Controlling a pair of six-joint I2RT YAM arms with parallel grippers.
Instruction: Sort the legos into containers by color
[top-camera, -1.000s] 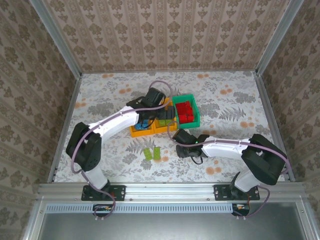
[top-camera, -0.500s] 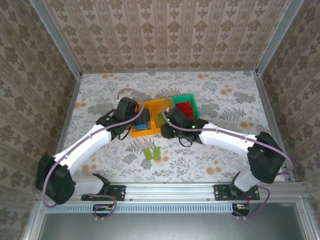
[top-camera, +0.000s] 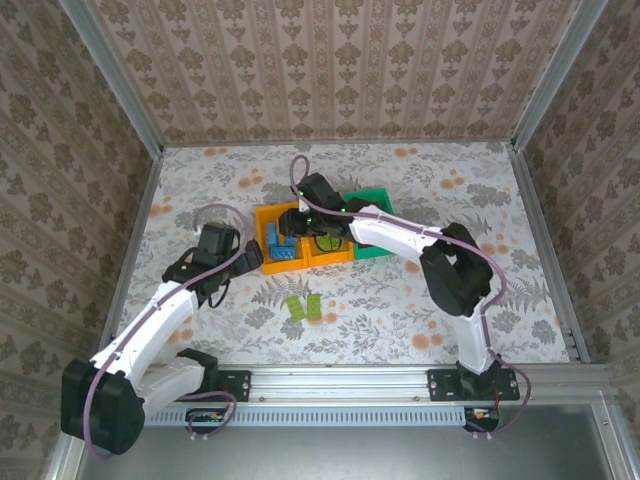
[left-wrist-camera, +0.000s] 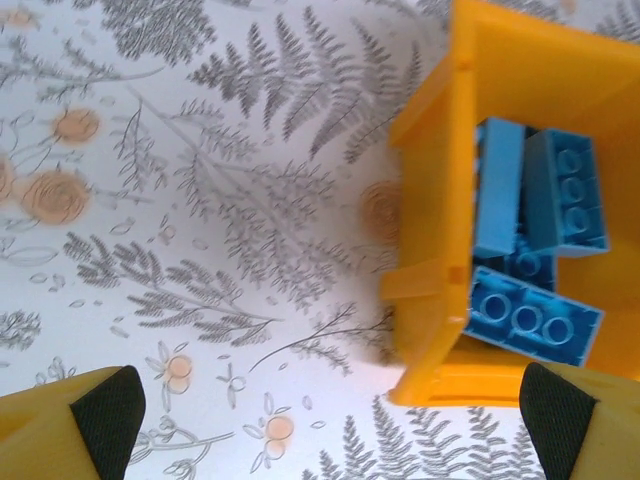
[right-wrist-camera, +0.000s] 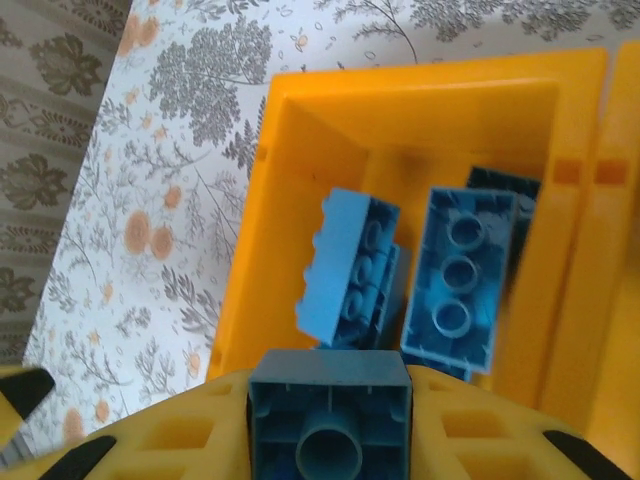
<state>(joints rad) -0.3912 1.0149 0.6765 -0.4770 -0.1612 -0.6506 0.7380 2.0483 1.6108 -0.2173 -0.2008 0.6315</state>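
Note:
My right gripper (top-camera: 303, 222) hangs over the left orange bin (top-camera: 268, 262) and is letting go of a blue brick (right-wrist-camera: 330, 420), seen from its hollow underside. Under it, several blue bricks (right-wrist-camera: 462, 280) lie in that orange bin (right-wrist-camera: 240, 250). My left gripper (top-camera: 240, 262) is open and holds nothing, low over the table just left of the same bin (left-wrist-camera: 430, 200), whose blue bricks (left-wrist-camera: 535, 320) show at the right. A second orange bin (top-camera: 330, 257) and the green bin (top-camera: 372, 196) stand to the right, partly under my right arm. Two lime green bricks (top-camera: 305, 306) lie on the table in front of the bins.
The floral tablecloth (top-camera: 450, 190) covers the whole table, which is walled in by patterned panels and metal posts. My right arm stretches across the green bin and the second orange bin. The two lime bricks lie between the arms.
My right arm swung from the table in front of the bins to above the left orange bin with the blue brick. My left arm drew back from the bins toward the near left.

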